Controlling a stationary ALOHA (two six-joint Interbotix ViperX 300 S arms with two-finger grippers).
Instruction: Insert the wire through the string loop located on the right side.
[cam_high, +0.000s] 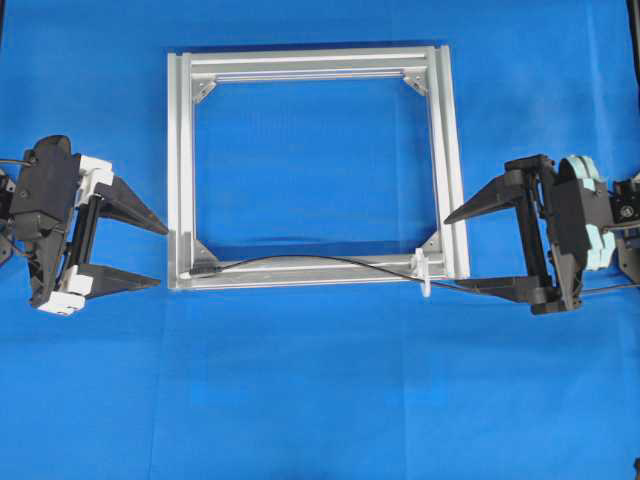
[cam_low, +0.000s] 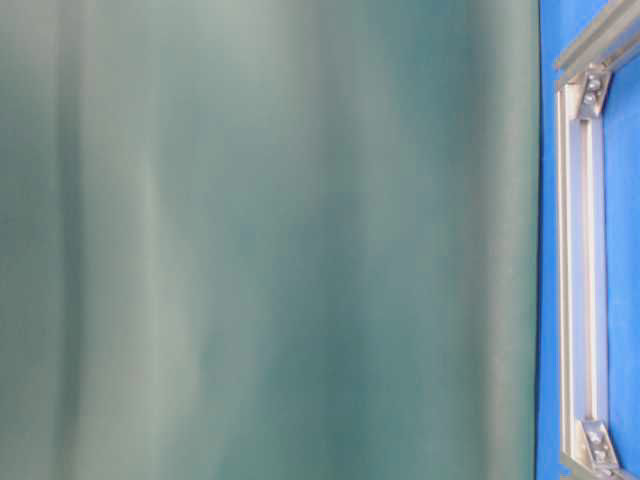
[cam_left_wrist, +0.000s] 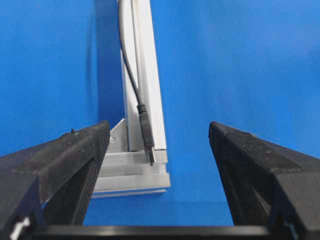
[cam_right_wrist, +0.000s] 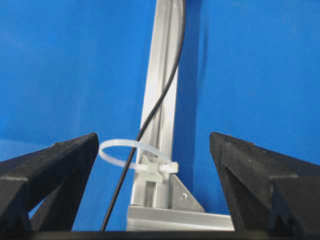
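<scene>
The wire (cam_high: 320, 262) is a thin black cable lying along the near rail of the silver frame (cam_high: 180, 160). Its plug (cam_left_wrist: 146, 135) rests at the frame's left corner, silvery tip toward my left gripper (cam_left_wrist: 159, 131). This gripper (cam_high: 160, 256) is open and empty, just left of the frame. The string loop (cam_right_wrist: 135, 155), a white ring on a small clip, stands at the near right corner (cam_high: 425, 275). The wire (cam_right_wrist: 150, 115) crosses the ring and runs on past it to the right. My right gripper (cam_right_wrist: 153, 140) is open with nothing in it, its fingers either side of the loop and apart from it (cam_high: 452, 254).
Blue cloth (cam_high: 320, 400) covers the table. A blurred green surface (cam_low: 270, 240) fills most of the table-level view, with only a strip of the frame (cam_low: 580, 270) showing at its right. Triangular brackets (cam_high: 204, 90) sit in the frame's corners.
</scene>
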